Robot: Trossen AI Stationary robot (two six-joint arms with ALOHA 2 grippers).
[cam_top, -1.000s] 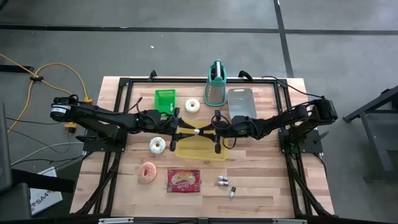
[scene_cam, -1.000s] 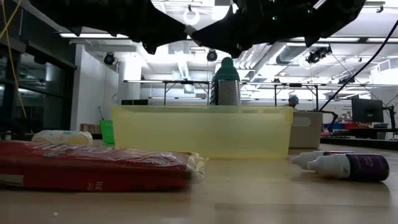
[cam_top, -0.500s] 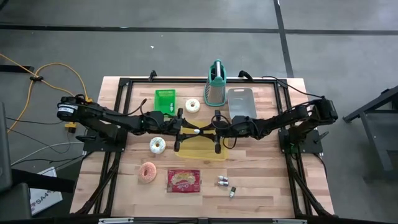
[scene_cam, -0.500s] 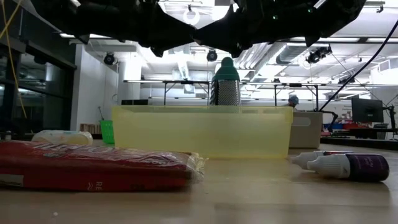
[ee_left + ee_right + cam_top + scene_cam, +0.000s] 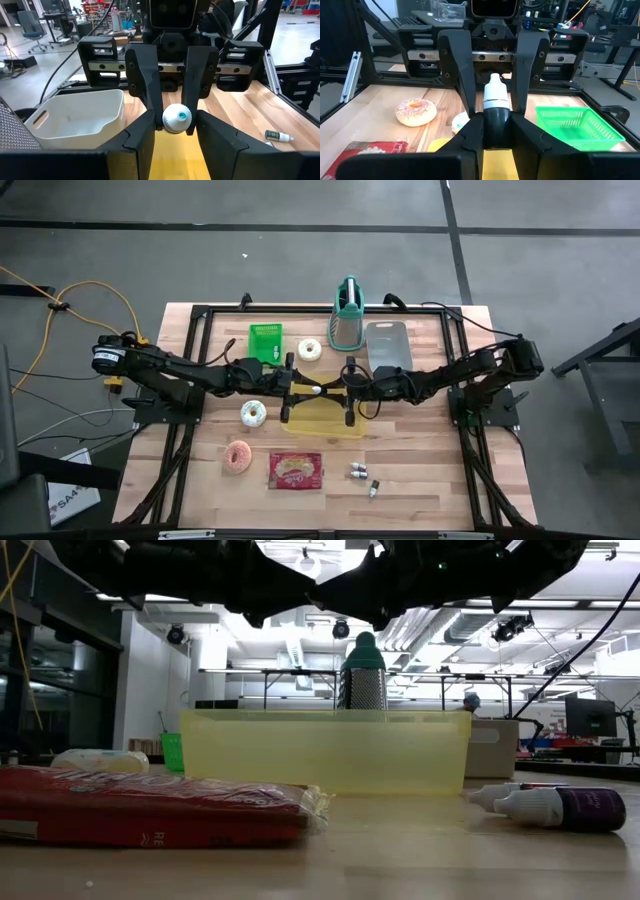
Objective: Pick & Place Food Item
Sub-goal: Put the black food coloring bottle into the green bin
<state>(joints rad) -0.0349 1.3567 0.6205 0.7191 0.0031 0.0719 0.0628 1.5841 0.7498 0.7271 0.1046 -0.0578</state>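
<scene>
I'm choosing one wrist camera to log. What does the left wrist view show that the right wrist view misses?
Left wrist only: a white tray and a small dropper bottle on the wood. Right wrist only: a frosted donut, a green basket and a red snack packet. Both: the capped bottle held by the right gripper, facing the left gripper, over the yellow bin.

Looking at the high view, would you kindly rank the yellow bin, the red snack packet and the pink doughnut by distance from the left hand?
1. Yellow bin, directly beneath the left hand.
2. Red snack packet, toward the table's front.
3. Pink doughnut, front left, only slightly farther.
</scene>
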